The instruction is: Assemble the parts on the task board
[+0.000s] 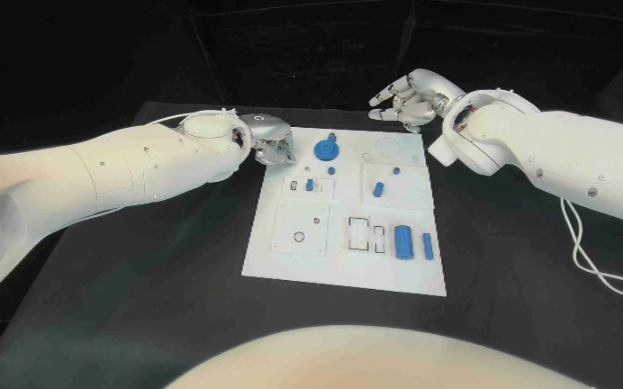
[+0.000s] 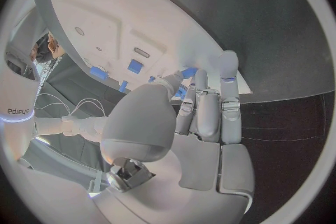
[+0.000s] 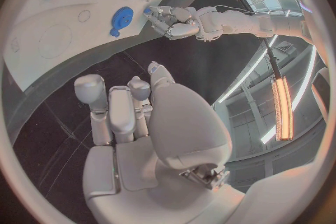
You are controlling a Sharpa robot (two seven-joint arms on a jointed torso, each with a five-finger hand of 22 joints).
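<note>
Centrally on the black tabletop [image 1: 156,299] lies the white task board [image 1: 293,258], with blue parts [image 1: 404,242] scattered across it. At its far left corner the left hand [image 1: 270,145] has its fingers curled, holding a small blue part. Beyond the far right corner, the right hand [image 1: 413,98] hangs, fingers curled together and empty.

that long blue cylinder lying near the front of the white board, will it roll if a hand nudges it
Probably yes. The blue cylinder lies on its side on the flat white board, so a sideways nudge would likely roll it. It looks smooth and rigid, so fingers may slip; gripping across its round sides seems safest.
</note>
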